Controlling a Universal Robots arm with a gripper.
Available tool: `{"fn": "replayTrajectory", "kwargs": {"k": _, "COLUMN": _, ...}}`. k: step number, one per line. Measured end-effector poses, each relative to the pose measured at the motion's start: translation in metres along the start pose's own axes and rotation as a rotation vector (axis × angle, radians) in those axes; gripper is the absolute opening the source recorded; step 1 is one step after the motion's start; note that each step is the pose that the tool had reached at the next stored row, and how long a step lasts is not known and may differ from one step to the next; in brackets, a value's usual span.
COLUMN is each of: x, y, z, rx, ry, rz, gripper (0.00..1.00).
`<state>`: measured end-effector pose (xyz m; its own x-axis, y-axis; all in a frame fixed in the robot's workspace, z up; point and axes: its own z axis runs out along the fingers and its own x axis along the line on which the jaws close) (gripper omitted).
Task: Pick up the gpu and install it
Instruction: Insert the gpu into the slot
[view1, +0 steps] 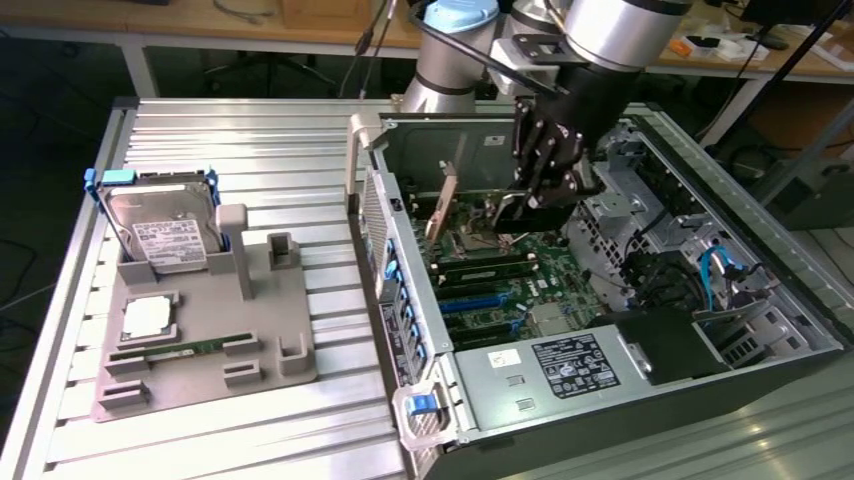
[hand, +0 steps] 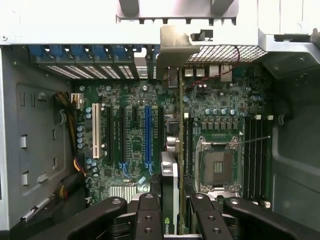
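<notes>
Inside the open computer case (view1: 787, 300), my gripper (view1: 518, 212) is shut on the gpu (view1: 467, 205), a thin dark card held on edge with its beige metal bracket (view1: 447, 200) at the end facing the case's rear wall. In the wrist view the gpu (hand: 171, 170) runs edge-on from between my black fingers (hand: 148, 215) up to its bracket (hand: 175, 45). It stands over the motherboard (hand: 135, 100), between the blue slot (hand: 147, 135) and the processor socket (hand: 215, 167). I cannot tell whether its lower edge touches a slot.
A grey holder (view1: 200, 370) on the ribbed table at the exterior view's left carries a hard drive (view1: 160, 235), a square chip (view1: 147, 315) and a green memory stick (view1: 180, 350). The power supply (view1: 567, 365), cables (view1: 721, 270) and case walls hem in the board.
</notes>
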<state>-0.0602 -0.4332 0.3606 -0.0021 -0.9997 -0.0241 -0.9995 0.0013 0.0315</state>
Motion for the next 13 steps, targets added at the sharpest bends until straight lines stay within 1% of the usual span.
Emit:
{"fn": "replayTrajectory", "kwargs": {"k": 5, "x": 0.006, "y": -0.0007, "z": 0.0110, "rx": 0.0001, "ry": -0.0002, "rz": 0.005, "gripper": 0.27}}
{"fn": "replayTrajectory", "kwargs": {"k": 13, "x": 0.010, "y": -0.0013, "z": 0.0261, "rx": 0.0002, "ry": -0.0002, "rz": 0.010, "gripper": 0.27}}
